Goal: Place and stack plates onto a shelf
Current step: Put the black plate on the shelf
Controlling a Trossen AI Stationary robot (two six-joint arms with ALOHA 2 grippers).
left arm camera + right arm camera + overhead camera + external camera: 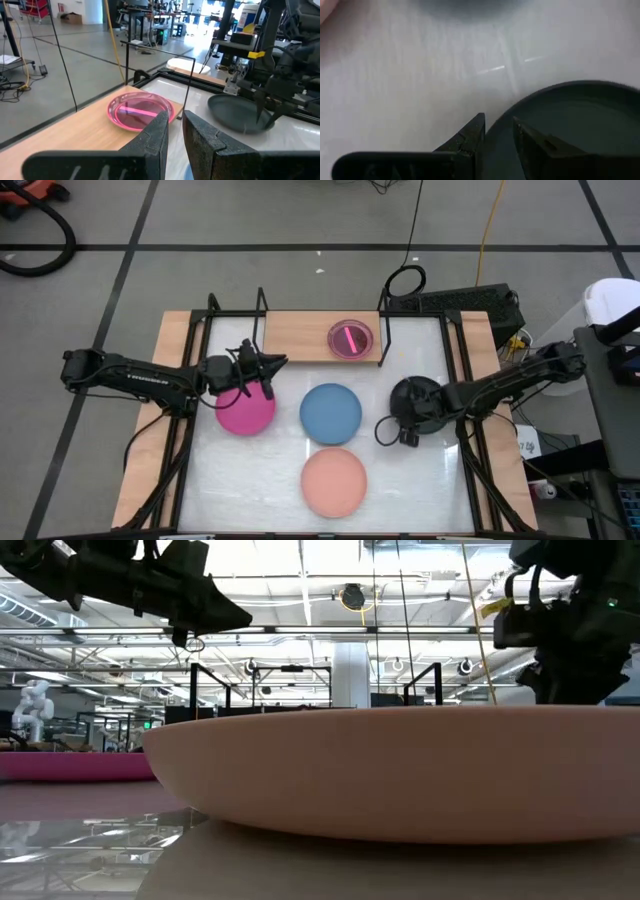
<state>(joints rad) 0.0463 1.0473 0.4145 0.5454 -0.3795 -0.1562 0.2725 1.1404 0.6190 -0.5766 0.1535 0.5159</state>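
Black plate (570, 125) could skid across the slick counter (395, 75) as the right gripper's (497, 131) slightly parted, empty jaws straddle its rim.

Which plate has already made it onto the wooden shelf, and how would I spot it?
Find the light-brown shelf along the table's far edge. Near its right end lies one pink plate. It alone rests on wood; the magenta plate lies on the white tabletop.

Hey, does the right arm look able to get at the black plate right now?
Probably yes. The right hand sits right at the black plate's rim, fingers slightly apart, and nothing lies between them.
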